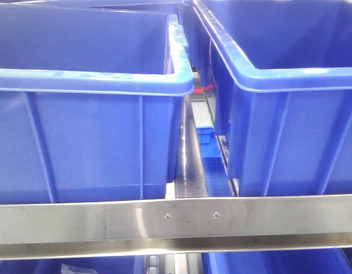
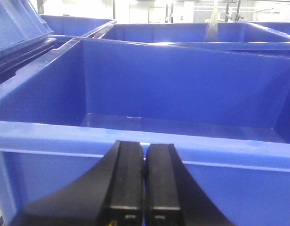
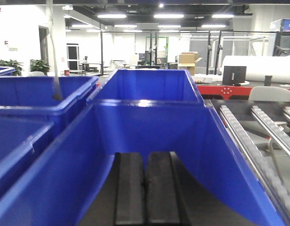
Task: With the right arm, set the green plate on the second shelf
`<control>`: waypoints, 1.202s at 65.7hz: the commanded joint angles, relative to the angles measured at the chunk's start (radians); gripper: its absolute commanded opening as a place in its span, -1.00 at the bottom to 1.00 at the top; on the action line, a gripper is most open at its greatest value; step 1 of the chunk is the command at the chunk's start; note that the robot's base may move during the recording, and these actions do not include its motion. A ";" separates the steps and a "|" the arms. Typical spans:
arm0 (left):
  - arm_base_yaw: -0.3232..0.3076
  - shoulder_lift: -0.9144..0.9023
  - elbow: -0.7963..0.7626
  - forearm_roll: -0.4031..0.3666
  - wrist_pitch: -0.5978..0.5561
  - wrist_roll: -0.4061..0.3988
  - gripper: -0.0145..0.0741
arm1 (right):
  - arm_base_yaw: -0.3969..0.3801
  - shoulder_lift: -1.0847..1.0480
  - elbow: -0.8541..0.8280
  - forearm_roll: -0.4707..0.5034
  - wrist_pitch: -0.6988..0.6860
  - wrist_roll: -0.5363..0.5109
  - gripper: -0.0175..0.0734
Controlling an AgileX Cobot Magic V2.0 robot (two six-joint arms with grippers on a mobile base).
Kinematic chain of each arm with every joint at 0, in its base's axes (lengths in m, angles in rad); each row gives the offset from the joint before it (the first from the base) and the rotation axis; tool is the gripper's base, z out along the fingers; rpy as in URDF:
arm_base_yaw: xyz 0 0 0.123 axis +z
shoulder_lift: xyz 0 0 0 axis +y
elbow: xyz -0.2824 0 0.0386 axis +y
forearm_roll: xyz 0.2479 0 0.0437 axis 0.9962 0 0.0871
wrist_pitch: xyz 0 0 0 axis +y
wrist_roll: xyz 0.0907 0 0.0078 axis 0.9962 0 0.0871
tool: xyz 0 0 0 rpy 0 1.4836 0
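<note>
In the front-facing view, two big blue plastic bins stand on a shelf behind a stainless-steel rail (image 1: pixel 176 220) that runs across the lower part of the picture. The left bin (image 1: pixel 90 137) fills the left half, its thick rolled rim curving round at the corner; the right bin (image 1: pixel 290 114) fills the right half. Between them is a narrow gap, through which more blue plastic and a small red part show further back. Below the rail, the tops of further blue bins on a lower level are just visible. Neither arm appears in this view.

The left wrist view shows the left gripper (image 2: pixel 144 188) at the bottom of the picture, its two black fingers pressed together side by side with only a hairline seam between them and nothing held. It sits just in front of the near rim of an open blue bin (image 2: pixel 182 89), whose inside appears to hold nothing. More blue bins stand behind and to the left.

The right wrist view shows the right gripper (image 3: pixel 145 193), its two black fingers likewise closed against each other, holding nothing. It points into a blue bin with a sloped, cut-down front (image 3: pixel 149 122). Another blue bin (image 3: pixel 36 94) stands to the left, and a roller conveyor (image 3: pixel 258 146) runs along the right side.

The green plate cannot be seen in any of the three views.
</note>
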 commanded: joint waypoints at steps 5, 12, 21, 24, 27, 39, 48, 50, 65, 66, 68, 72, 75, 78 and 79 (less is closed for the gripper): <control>-0.001 -0.004 0.042 -0.005 -0.082 -0.006 -0.38 | -0.005 -0.021 0.071 0.031 -0.089 -0.014 -0.51; -0.001 -0.004 0.042 -0.005 -0.082 -0.006 -0.38 | -0.005 -0.021 0.117 0.031 -0.090 -0.014 -0.51; -0.001 -0.004 0.042 -0.005 -0.082 -0.006 -0.38 | -0.004 -0.021 0.173 0.036 -0.120 0.014 -0.51; -0.001 -0.004 0.042 -0.005 -0.082 -0.006 -0.38 | -0.002 -0.021 0.192 0.028 -0.141 0.042 -0.51; -0.001 -0.004 0.042 -0.005 -0.082 -0.006 -0.38 | 0.000 -0.021 0.206 0.000 -0.165 0.074 -0.51; -0.001 -0.004 0.042 -0.005 -0.082 -0.006 -0.38 | 0.000 -0.060 0.215 -0.232 -0.159 0.237 -0.51; -0.001 -0.004 0.042 -0.005 -0.082 -0.006 -0.38 | 0.000 -0.084 0.223 -0.286 -0.147 0.290 -0.51; -0.001 -0.004 0.042 -0.005 -0.082 -0.006 -0.38 | 0.000 -0.089 0.228 -0.294 -0.147 0.290 -0.51; -0.001 -0.004 0.042 -0.005 -0.082 -0.006 -0.38 | 0.000 -0.161 0.303 -0.375 -0.143 0.389 -0.51; -0.001 -0.004 0.042 -0.005 -0.082 -0.006 -0.38 | 0.000 -0.164 0.307 -0.378 -0.143 0.400 -0.51; -0.001 -0.004 0.042 -0.005 -0.082 -0.006 -0.38 | 0.000 -0.164 0.308 -0.390 -0.134 0.426 -0.51; -0.001 -0.004 0.042 -0.005 -0.082 -0.006 -0.38 | 0.000 -0.164 0.307 -0.418 -0.132 0.454 -0.51; -0.001 -0.004 0.042 -0.005 -0.082 -0.006 -0.38 | 0.000 -0.164 0.307 -0.425 -0.135 0.459 -0.51; -0.001 -0.004 0.042 -0.005 -0.082 -0.006 -0.38 | 0.000 -0.164 0.307 -0.425 -0.138 0.459 -0.51; -0.001 -0.004 0.042 -0.005 -0.082 -0.006 -0.38 | 0.000 -0.164 0.307 -0.425 -0.138 0.459 -0.51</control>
